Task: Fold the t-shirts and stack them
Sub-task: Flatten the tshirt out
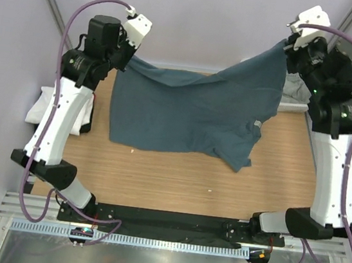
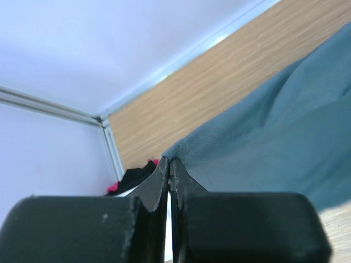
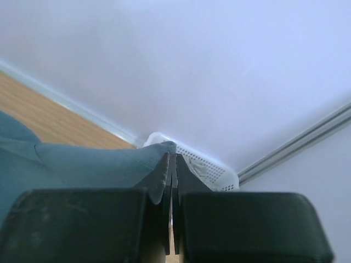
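Note:
The slate-blue t-shirt (image 1: 191,111) hangs spread between my two grippers above the wooden table (image 1: 157,174), its lower edge and a sleeve draping onto the wood. My left gripper (image 1: 129,54) is shut on the shirt's left corner; the left wrist view shows the hem (image 2: 181,150) pinched at the tips of my left gripper (image 2: 170,161). My right gripper (image 1: 291,46) is shut on the right corner, held higher; the right wrist view shows cloth (image 3: 98,159) clamped in my right gripper (image 3: 172,156). A black shirt (image 2: 134,175) lies at the table's left edge.
A white mesh basket (image 3: 208,164) with pale cloth in it stands at the far right (image 1: 294,98). White and dark cloth (image 1: 43,107) lies on the table's left edge. Walls and metal rails close the back corners.

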